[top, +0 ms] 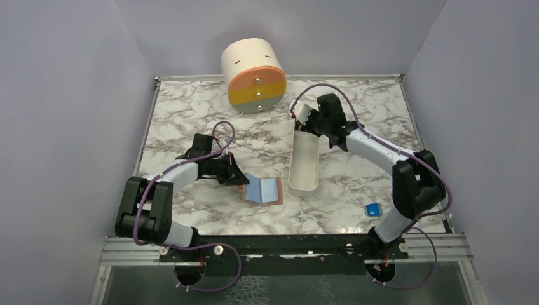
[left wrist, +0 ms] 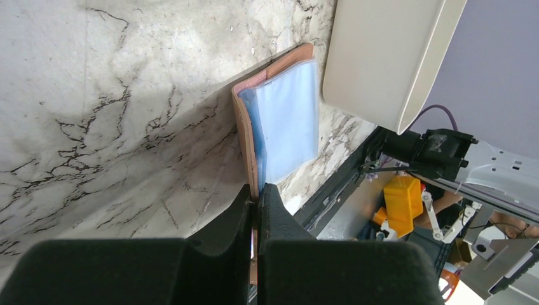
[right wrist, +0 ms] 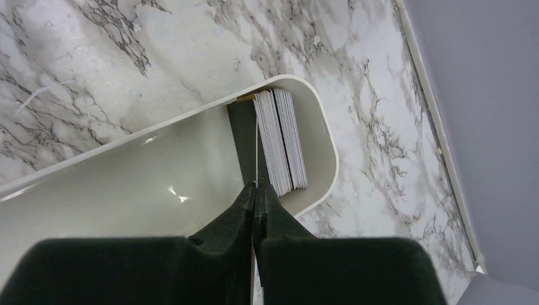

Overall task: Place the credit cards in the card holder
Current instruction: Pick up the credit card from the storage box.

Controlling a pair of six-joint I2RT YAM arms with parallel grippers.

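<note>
A stiff, slick card (right wrist: 256, 152) in the tray (right wrist: 325, 146) is pinched by its edge in the right gripper (right wrist: 255, 185), the wallet (left wrist: 286, 114) rim in the left gripper (left wrist: 256, 190).

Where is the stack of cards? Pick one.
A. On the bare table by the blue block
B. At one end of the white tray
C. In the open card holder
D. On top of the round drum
B: the right wrist view shows the cards standing on edge against the rounded end of the tray.
</note>
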